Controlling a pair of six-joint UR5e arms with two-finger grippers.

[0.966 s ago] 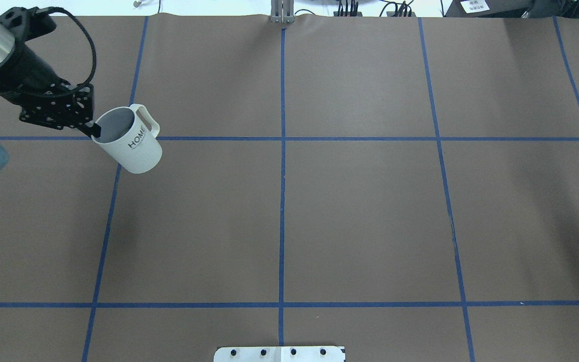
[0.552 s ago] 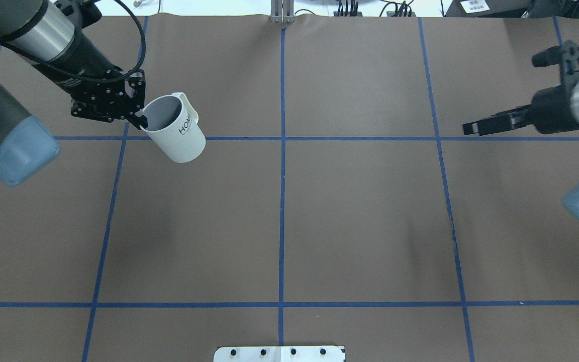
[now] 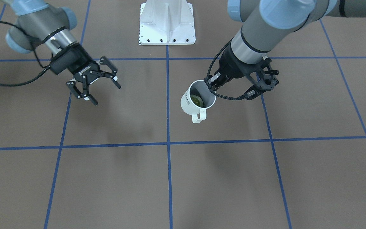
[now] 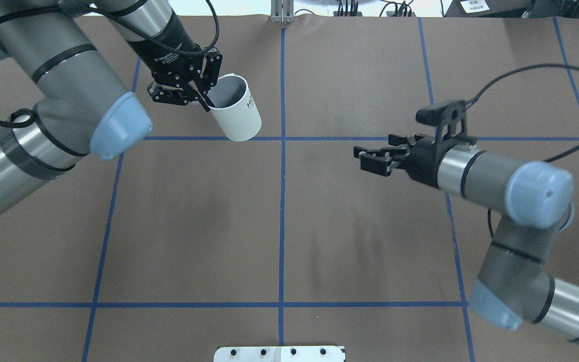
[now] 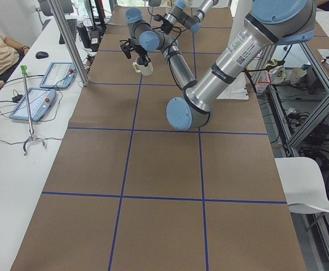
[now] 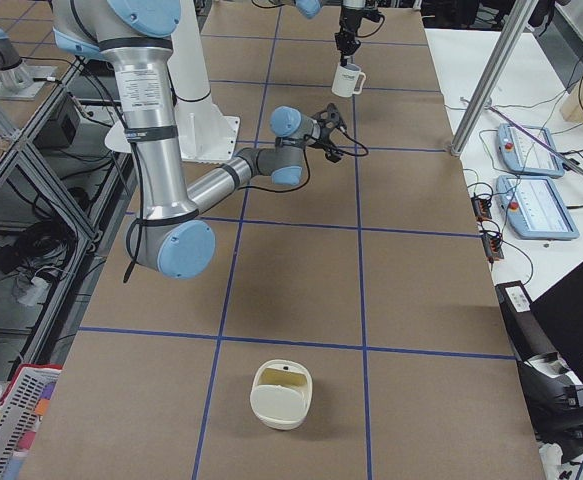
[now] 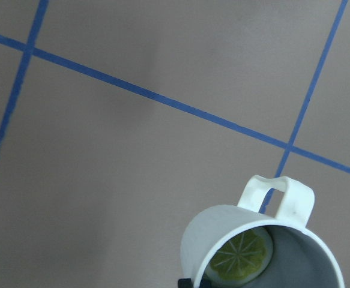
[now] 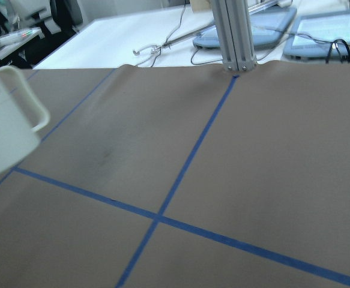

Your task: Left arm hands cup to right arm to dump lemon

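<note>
We start with the brown table, crossed by blue tape lines, over which both arms reach toward the middle: the left arm from its side, the right arm from the other. The white cup hangs in the air just on the left arm's side of the centre line, roughly upright and clear of the table. The left gripper pinches its rim, one finger inside and one outside. The right gripper has its fingers spread wide, holds nothing, and is well apart from the cup. We judge the task under halfway: the cup is lifted and brought inward, but the handover, the left's release and the tipping are all left to do. The lemon sits at the bottom of the cup. Only the left wrist and front-facing views show that; from overhead the inside looks plain grey. The right wrist view catches the cup at its left edge, handle toward the middle of the frame.
</note>
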